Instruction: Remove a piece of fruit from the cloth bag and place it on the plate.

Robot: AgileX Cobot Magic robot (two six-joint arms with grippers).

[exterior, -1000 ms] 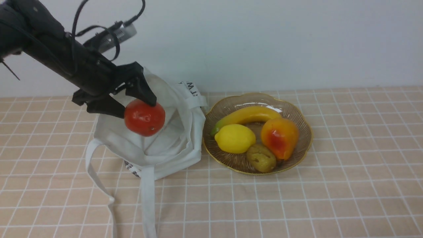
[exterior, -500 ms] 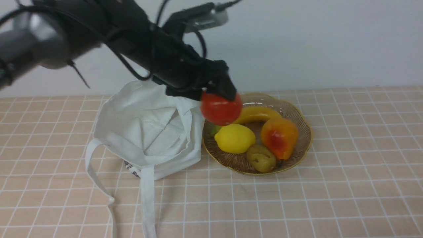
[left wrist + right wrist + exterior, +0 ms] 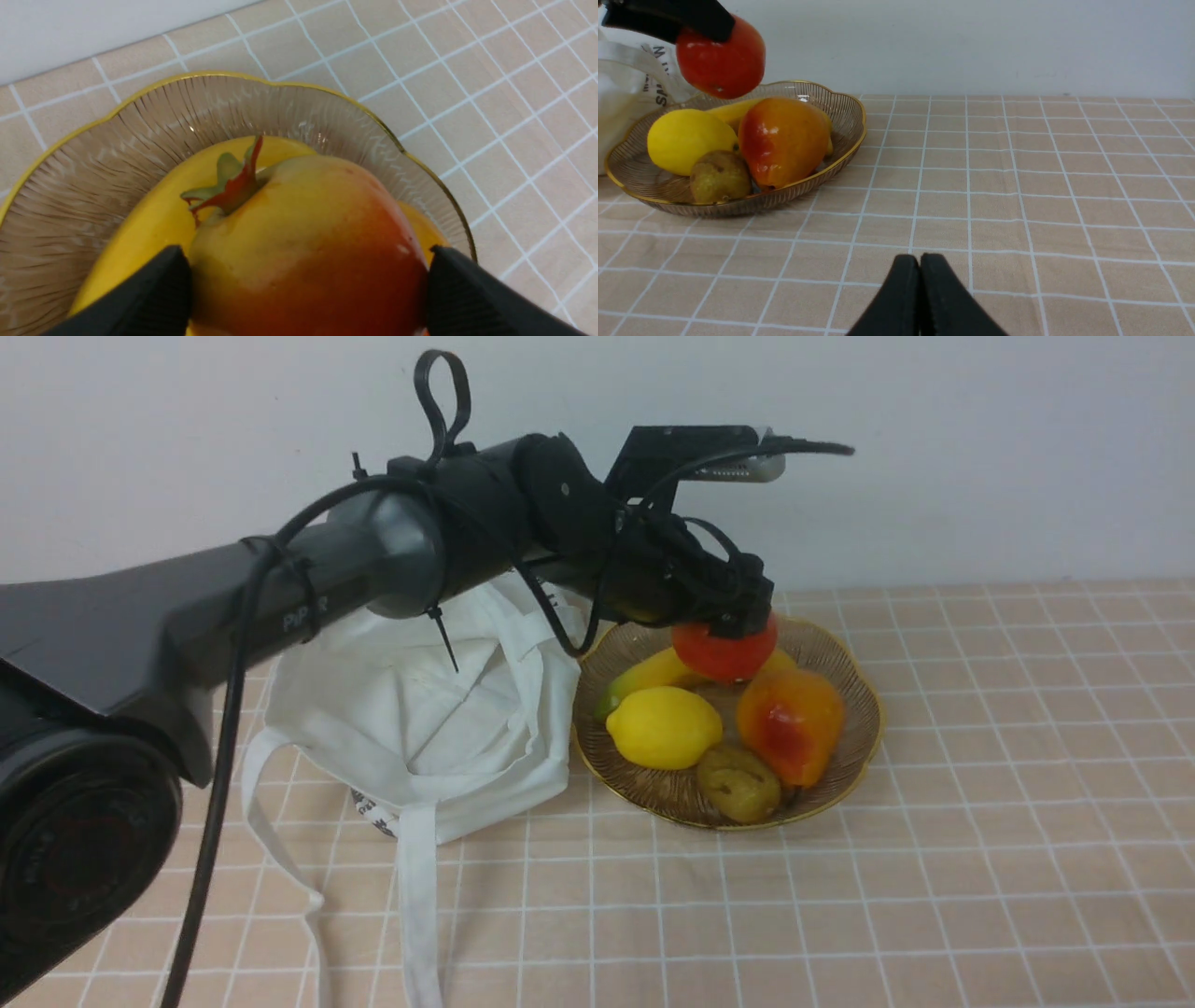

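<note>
My left gripper (image 3: 736,618) is shut on the piece of fruit (image 3: 724,651), a glossy red-orange ball with a small crown tip. It hangs just above the back of the plate (image 3: 870,711), over a banana. In the left wrist view the black fingers (image 3: 156,291) press both sides of the fruit (image 3: 303,242), with the ribbed amber plate (image 3: 93,177) below. The white cloth bag (image 3: 420,709) lies slumped and open left of the plate. My right gripper (image 3: 920,262) is shut and empty, low over the table, well to the right of the plate (image 3: 852,140).
On the plate lie a lemon (image 3: 663,726), an orange mango-like fruit with a red patch (image 3: 790,723), a banana (image 3: 644,677) and a small brown pear (image 3: 738,784). The bag's straps (image 3: 415,905) trail toward the front edge. A wall stands close behind.
The left arm has carried the fruit to the right, from above the open bag to above the back of the plate. The bag has kept its shape.
</note>
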